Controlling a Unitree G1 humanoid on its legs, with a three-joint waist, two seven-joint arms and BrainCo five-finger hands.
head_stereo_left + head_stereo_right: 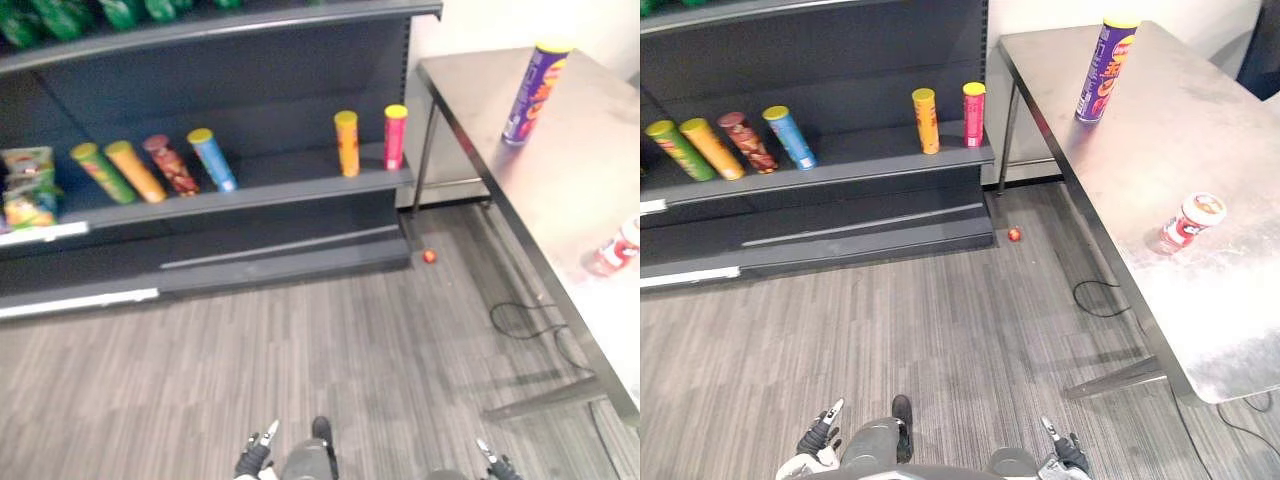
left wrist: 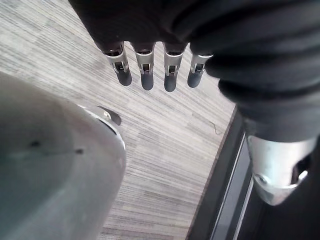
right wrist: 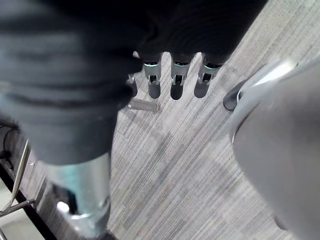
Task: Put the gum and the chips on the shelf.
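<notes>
hanging empty, loose-fingered, left robot hand, right robot hand, one chips can, one gum tub

The bench, at the right of the frame, is brushed metal with a dull, scuffed sheen. On it, the chips can and the gum jar look glossy. The shelf, upper left, is dark and matt. The floor is grey, streaked and wood-grained.

No wording can be read: labels on the purple chips can and gum jar on the desk and on the cans along the shelf are too small.
</notes>
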